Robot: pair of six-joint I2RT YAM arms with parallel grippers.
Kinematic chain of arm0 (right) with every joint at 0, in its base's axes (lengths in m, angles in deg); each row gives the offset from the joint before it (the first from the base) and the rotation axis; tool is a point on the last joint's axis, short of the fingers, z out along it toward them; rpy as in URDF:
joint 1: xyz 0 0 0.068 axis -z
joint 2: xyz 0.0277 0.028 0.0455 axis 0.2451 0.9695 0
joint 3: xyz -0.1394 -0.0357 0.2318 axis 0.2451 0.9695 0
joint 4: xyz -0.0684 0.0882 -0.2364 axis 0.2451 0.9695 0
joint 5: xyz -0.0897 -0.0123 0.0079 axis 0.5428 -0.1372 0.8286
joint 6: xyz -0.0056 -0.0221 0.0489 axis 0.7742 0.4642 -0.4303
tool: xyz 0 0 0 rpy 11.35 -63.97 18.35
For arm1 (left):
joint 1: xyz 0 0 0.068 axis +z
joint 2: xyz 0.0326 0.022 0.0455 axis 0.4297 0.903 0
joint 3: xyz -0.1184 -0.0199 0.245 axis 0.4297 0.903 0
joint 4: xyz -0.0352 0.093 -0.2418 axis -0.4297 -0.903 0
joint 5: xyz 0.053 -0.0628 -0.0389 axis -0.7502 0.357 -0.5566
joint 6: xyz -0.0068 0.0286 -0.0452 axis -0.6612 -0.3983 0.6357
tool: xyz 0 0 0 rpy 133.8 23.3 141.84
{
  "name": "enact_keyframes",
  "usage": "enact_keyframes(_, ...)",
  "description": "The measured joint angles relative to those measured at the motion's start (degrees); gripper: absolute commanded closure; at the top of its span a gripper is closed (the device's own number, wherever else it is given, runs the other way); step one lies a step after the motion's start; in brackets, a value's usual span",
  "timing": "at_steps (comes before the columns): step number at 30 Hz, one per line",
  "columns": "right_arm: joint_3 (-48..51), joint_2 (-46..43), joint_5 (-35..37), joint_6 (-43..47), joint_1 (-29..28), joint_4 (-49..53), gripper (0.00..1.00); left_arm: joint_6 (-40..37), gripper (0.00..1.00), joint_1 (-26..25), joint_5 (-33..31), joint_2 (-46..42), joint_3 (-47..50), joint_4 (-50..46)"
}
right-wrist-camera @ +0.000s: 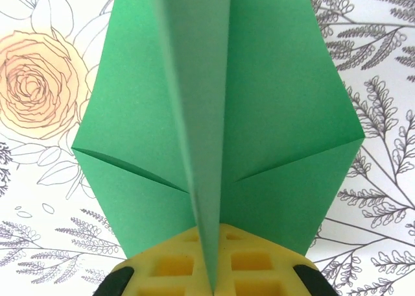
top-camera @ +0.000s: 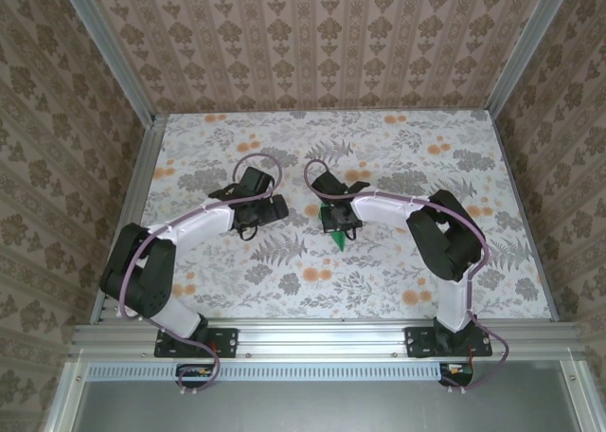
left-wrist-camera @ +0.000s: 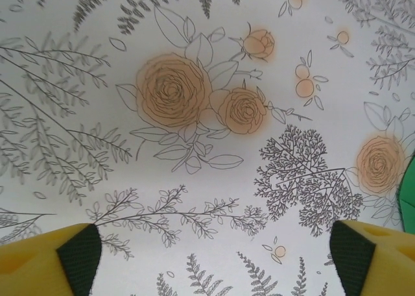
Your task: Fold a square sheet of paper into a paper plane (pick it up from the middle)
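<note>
Green paper folded into a pointed dart sits at the middle of the scene: the paper plane (top-camera: pixel 338 235) is pinched by its raised centre crease in the right gripper (top-camera: pixel 336 219), whose jaws are closed tight on the fold. Seen from the right wrist, the paper plane (right-wrist-camera: pixel 214 114) spreads its two wings to either side of the upright crease, each wing crossed by a slanting fold line. The crease runs down into the seam between the yellow pads (right-wrist-camera: pixel 175 270) of the right gripper (right-wrist-camera: pixel 211 273) partway along the dart. From above, the plane's narrow tip points toward the arm bases at the near edge, over the grey-and-orange floral tabletop (top-camera: pixel 237 148); whether the wings rest flat on the print or hang just above it cannot be told. To the left of the plane, apart from it, the left gripper (top-camera: pixel 270 207) stands with its jaws spread wide and nothing between them. From the left wrist, the left gripper (left-wrist-camera: pixel 215 254) frames bare printed ferns and roses, and a sliver of the paper plane (left-wrist-camera: pixel 408 192) shows just beyond its right-hand fingertip (left-wrist-camera: pixel 363 254). Patterned wallpaper (top-camera: pixel 312 34) rises behind the table, well beyond the plane.
</note>
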Motion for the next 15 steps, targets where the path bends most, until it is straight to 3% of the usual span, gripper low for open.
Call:
enact_keyframes(7,-7.93,0.92,0.79,2.16,1.31,2.45,0.97,-0.42,0.0,2.69,-1.53,-3.87,2.89,-0.61)
enact_keyframes(15,-20.41,9.4,0.9,4.31,4.94,2.84,0.95,-0.94,0.0,4.15,-1.9,-8.26,5.33,-2.67)
